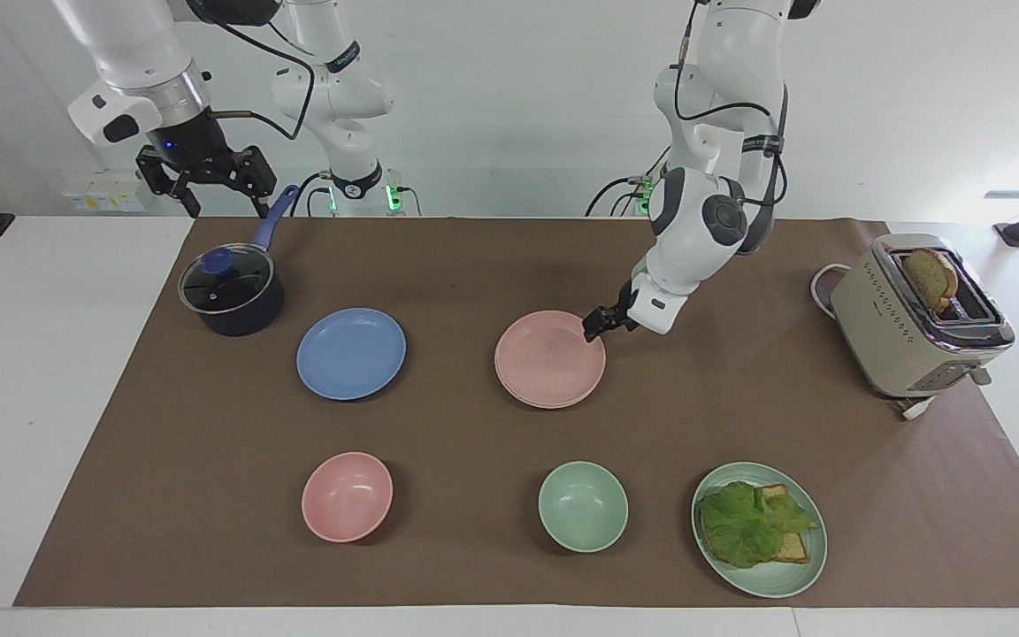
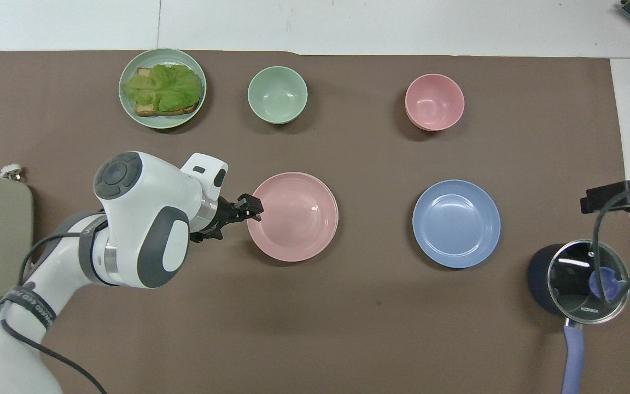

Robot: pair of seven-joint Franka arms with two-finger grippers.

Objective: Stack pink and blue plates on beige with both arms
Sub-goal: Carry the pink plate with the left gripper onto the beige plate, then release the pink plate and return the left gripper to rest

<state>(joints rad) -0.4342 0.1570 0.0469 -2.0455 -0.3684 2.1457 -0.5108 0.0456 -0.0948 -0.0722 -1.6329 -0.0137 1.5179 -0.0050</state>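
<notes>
left gripper (image 1: 596, 329): mine, low at the pink plate's rim on the left-arm side; fingers look parted, nothing in them, I read it as let go of the plate.
pink plate (image 1: 550, 358): right at the fingertips, flat on top of the beige one, centred.
beige plate (image 1: 563, 403): under the pink, only a thin cream edge peeks out on the side away from the robots; hidden in the overhead view.
blue plate (image 1: 350, 353): well apart from this hand, toward the right arm's end, alone on the brown mat (image 1: 474, 265), not stacked.
right gripper (image 1: 205, 181): parked high near the pot, fingers spread, empty; that arm waits.
pot (image 1: 231, 292): lidded, near the blue plate, nearer to the robots than it.
pink bowl (image 1: 347, 495), green bowl (image 1: 582, 506), green plate with lettuce toast (image 1: 759, 528): farther from the robots, untouched.
toaster (image 1: 916, 314): at the left arm's end, bread in the slot.
done: pink on beige, I'd call that half.
left: blue plate onto the stack, right arm's job I guess; my left needs to back off first.
</notes>
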